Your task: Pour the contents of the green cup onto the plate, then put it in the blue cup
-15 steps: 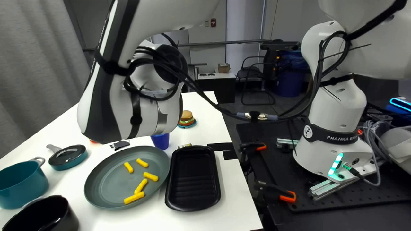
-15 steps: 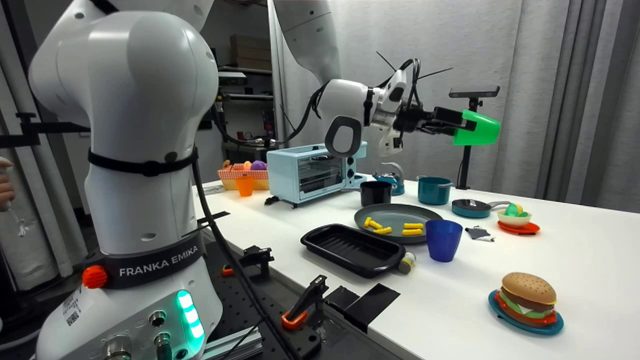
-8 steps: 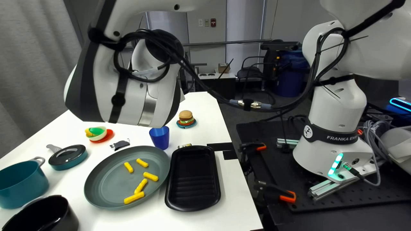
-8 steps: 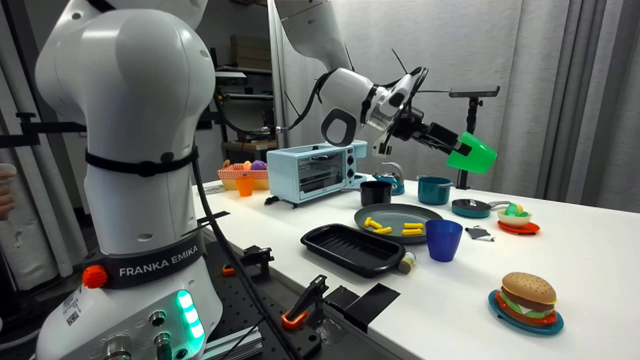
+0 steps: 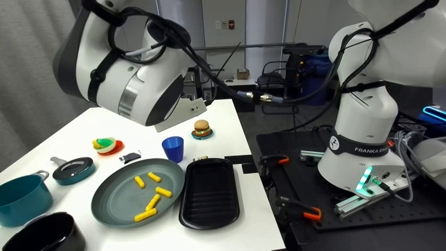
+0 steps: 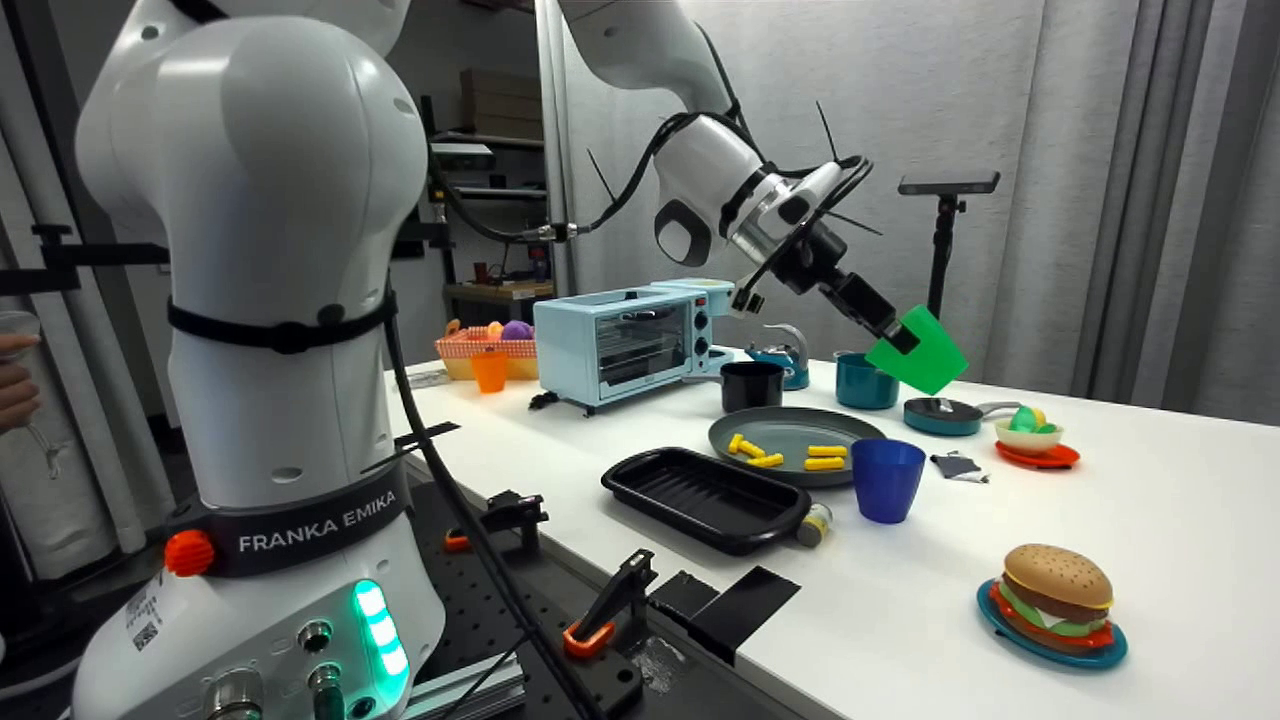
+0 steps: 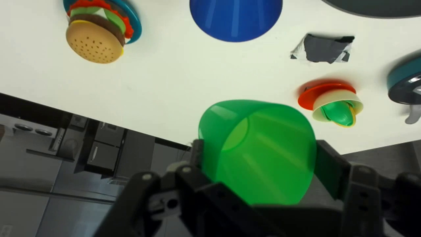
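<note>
My gripper point(image 6: 895, 335) is shut on the green cup point(image 6: 925, 355) and holds it in the air, tilted, base down and away. In the wrist view, fingers point(image 7: 332, 168) grip the green cup point(image 7: 263, 171) from both sides; its visible inside is empty. An exterior view hides cup and fingers behind the arm. Several yellow sticks point(image 5: 153, 201) lie on the grey-green plate point(image 5: 116, 195). The blue cup point(image 6: 888, 480) stands upright on the table beside the plate, lower than my gripper; it also shows in the wrist view point(image 7: 235, 19) and an exterior view point(image 5: 173, 148).
A black rectangular tray point(image 6: 700, 500) and small jar point(image 6: 815, 525) are near the blue cup. A toy burger point(image 6: 1055, 600) sits on a teal dish. A teal pot point(image 5: 22, 198), black pot point(image 5: 45, 233), lidded pan point(image 5: 74, 170) and small bowl point(image 5: 104, 144) stand around the plate.
My gripper has moved lower with the green cup, and the cup has tipped from lying level to base downward. The sticks, plate and blue cup have stayed put.
</note>
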### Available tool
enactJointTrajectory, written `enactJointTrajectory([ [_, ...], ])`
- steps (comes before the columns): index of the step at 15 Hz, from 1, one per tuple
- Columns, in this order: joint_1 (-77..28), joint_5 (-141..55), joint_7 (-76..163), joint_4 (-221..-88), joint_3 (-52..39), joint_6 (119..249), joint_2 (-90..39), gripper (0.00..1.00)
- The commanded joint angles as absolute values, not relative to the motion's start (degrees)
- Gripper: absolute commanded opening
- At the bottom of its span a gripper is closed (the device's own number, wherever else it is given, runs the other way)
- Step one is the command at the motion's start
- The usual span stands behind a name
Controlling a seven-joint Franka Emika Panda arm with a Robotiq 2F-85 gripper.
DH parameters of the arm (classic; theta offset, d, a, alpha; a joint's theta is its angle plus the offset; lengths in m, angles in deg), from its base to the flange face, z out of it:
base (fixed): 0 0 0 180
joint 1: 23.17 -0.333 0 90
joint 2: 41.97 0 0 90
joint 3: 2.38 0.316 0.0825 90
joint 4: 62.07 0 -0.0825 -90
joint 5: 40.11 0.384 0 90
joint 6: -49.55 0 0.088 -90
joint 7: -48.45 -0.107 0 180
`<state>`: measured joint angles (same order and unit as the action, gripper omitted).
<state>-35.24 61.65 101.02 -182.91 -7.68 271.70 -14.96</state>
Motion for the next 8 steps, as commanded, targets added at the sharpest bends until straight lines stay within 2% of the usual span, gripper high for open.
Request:
enactJointTrajectory([
  [1, -31.4, 71.1, 110.9, -179.0, -5.1, 269.3, -17.1, 0.56],
  [8, -26.3, 83.1, 122.8, -172.4, -0.9, 269.8, -17.8, 0.56],
])
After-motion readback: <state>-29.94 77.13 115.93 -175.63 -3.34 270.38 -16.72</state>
